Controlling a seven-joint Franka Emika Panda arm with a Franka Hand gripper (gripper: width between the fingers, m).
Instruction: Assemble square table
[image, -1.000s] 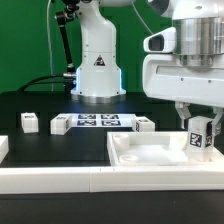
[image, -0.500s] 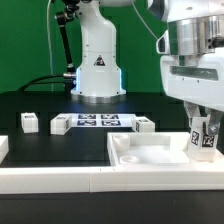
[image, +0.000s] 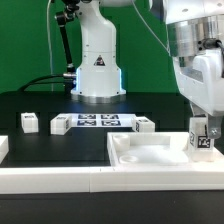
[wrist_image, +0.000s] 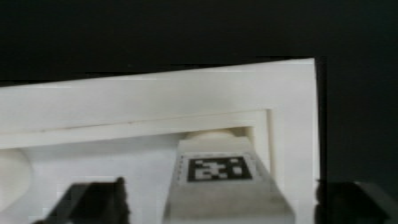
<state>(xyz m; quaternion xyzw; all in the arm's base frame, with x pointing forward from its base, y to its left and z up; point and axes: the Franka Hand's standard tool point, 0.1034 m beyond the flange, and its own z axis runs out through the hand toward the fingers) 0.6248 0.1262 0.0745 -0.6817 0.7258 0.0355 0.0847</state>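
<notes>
1. The fingers (image: 203, 133) have opened around a leg (image: 203, 140), upright at the slab's (image: 150, 155) corner on the exterior view's right.
2. Three more legs (image: 30, 122) lie on the bench (image: 60, 150), beside the marker board (image: 98, 121).

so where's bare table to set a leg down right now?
Bare black table between the row of loose legs and the front border bar, to the exterior view's left of the square slab. Crowded: the slab's right corner, where the gripper is releasing a leg.
</notes>
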